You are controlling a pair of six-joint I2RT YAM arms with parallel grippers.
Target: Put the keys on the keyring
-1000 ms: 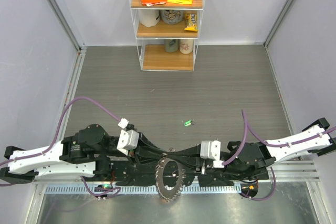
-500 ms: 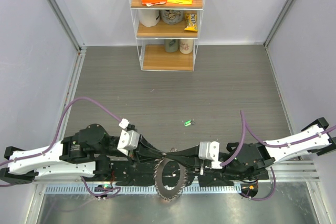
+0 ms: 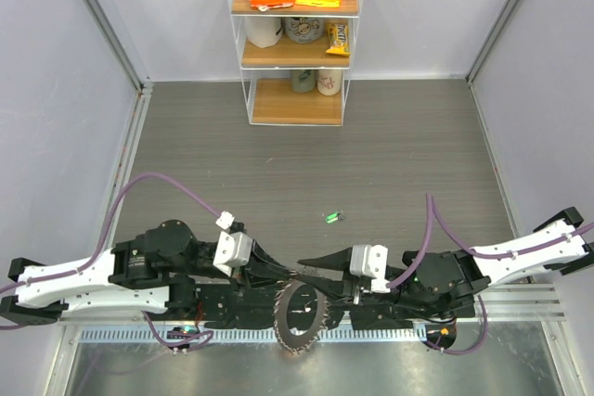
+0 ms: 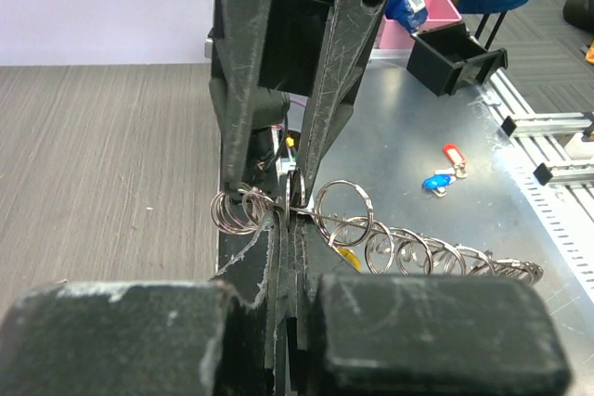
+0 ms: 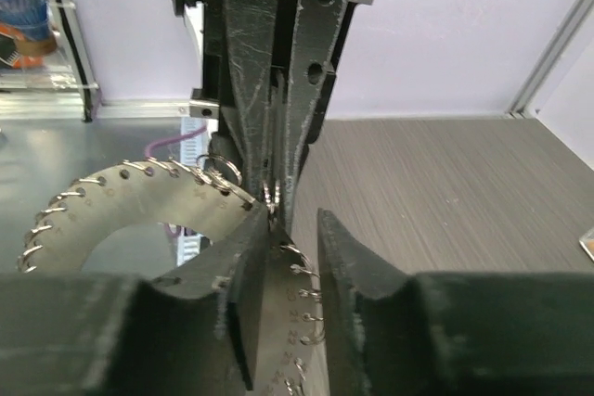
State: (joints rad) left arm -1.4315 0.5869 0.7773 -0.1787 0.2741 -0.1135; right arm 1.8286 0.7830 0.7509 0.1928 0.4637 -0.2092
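Observation:
The keyring (image 3: 299,314), a flat grey toothed ring hung with small split rings, hangs in the air from my left gripper. My left gripper (image 3: 290,276) is shut on its top rim; the left wrist view shows the jaws (image 4: 290,218) pressed together on the rim beside the small rings (image 4: 390,248). My right gripper (image 3: 303,263) faces it from the other side, open. In the right wrist view the ring's rim (image 5: 139,203) runs through the gap in that gripper (image 5: 295,227). A green-headed key (image 3: 329,218) lies loose on the table beyond both grippers.
A clear shelf unit (image 3: 295,39) with snack packets and mugs stands at the back wall. Red (image 4: 452,153) and blue (image 4: 434,183) key tags lie on the metal sheet near the arm bases. A black box (image 4: 455,55) and a pink one (image 4: 419,20) stand farther off.
My right gripper's jaws have come apart around the ring's rim. The left gripper has closed on the rim.

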